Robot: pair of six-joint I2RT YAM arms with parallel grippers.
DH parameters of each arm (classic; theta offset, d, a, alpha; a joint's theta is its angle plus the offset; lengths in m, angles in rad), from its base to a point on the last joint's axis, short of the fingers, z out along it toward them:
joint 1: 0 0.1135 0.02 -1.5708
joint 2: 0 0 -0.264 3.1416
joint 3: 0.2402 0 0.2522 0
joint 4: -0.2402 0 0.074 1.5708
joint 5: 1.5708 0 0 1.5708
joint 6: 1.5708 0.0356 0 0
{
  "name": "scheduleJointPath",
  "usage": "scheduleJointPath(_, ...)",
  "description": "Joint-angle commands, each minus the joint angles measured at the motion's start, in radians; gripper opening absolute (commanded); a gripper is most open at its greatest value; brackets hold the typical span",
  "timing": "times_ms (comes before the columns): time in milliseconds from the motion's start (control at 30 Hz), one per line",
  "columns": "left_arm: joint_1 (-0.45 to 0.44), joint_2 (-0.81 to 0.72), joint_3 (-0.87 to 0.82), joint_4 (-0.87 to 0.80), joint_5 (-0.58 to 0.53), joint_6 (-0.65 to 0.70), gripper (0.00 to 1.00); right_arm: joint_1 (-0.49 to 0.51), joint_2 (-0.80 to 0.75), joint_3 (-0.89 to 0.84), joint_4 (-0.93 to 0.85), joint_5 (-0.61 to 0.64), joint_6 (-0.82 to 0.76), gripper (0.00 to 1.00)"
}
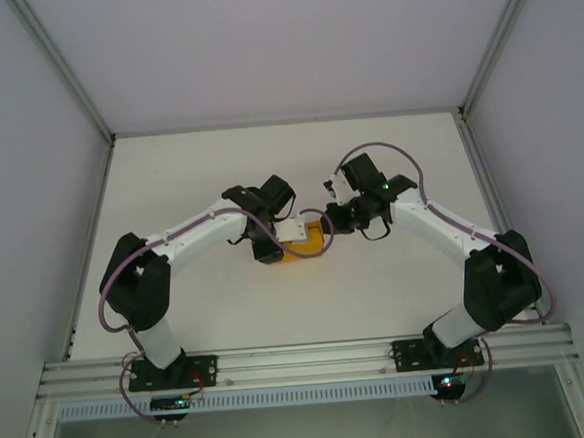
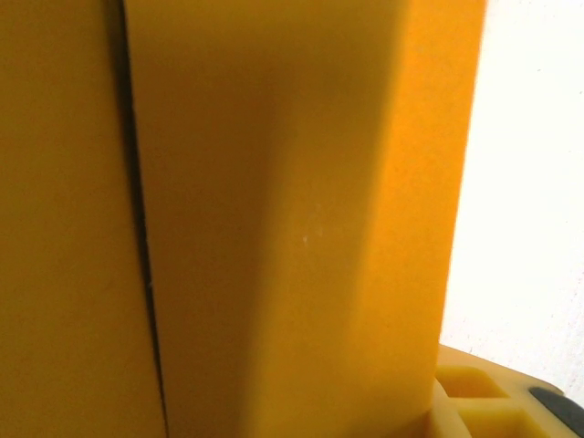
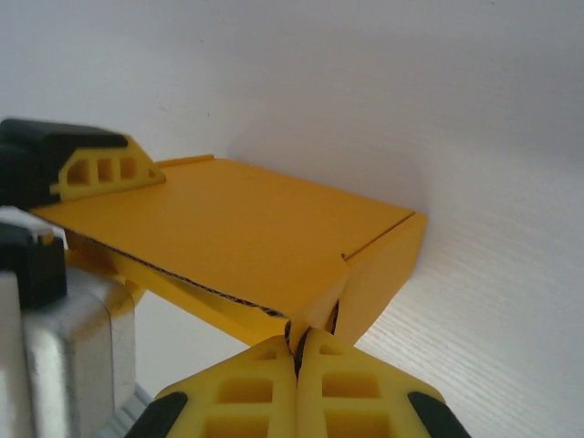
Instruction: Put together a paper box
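Near the middle of the top view, the two arms meet over the white table (image 1: 209, 175) and the paper box (image 1: 307, 246) lies between them. It is orange-yellow card, partly covered by the left gripper (image 1: 285, 232) on its left. The right gripper (image 1: 328, 220) comes in at its upper right edge.

From the right wrist, the box (image 3: 246, 224) stretches across the centre of the frame as a shallow folded shape with a flat top panel and a short side wall on the right. The right gripper (image 3: 297, 344), at the bottom centre, has its fingers (image 3: 245, 388) pressed together on the near corner of the card. At the upper left, one finger of the left gripper (image 3: 102, 171) rests on the top panel. Its partner shows below the card, so that claw is clamped on the box.

In the left wrist view the card (image 2: 301, 228) sits right against the lens, with a dark seam running down the left side.
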Motion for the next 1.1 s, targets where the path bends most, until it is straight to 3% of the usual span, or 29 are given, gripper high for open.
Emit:
scheduleJointPath(0,-0.013,0.002,0.002,0.061,0.053,0.006,0.27,0.053,-0.077,-0.136,0.199,0.043,-0.116,0.0)
scheduleJointPath(200,-0.01,0.002,0.015,0.078,0.066,-0.012,0.29,0.116,-0.181,-0.345,0.463,0.165,-0.181,0.0)
scheduleJointPath(367,-0.008,-0.005,0.019,0.093,0.072,-0.028,0.33,0.161,-0.206,-0.401,0.524,0.3,-0.199,0.0)
scheduleJointPath(567,-0.005,-0.017,0.018,0.099,0.074,-0.045,0.41,0.194,-0.219,-0.438,0.564,0.345,-0.219,0.0)
scheduleJointPath(767,-0.002,-0.06,0.008,0.127,0.069,-0.061,0.55,0.201,-0.243,-0.411,0.508,0.399,-0.192,0.0)
scheduleJointPath(967,-0.003,-0.134,-0.033,0.181,0.069,-0.081,0.78,0.24,-0.221,-0.369,0.454,0.48,-0.155,0.0)
scheduleJointPath(1000,-0.001,-0.147,-0.042,0.188,0.068,-0.082,0.82,0.244,-0.215,-0.361,0.445,0.491,-0.149,0.0)
scheduleJointPath(1033,-0.001,-0.16,-0.05,0.192,0.066,-0.086,0.96,0.248,-0.207,-0.355,0.435,0.508,-0.142,0.0)
scheduleJointPath(1067,-0.001,-0.173,-0.059,0.194,0.065,-0.092,1.0,0.252,-0.198,-0.345,0.424,0.522,-0.137,0.0)
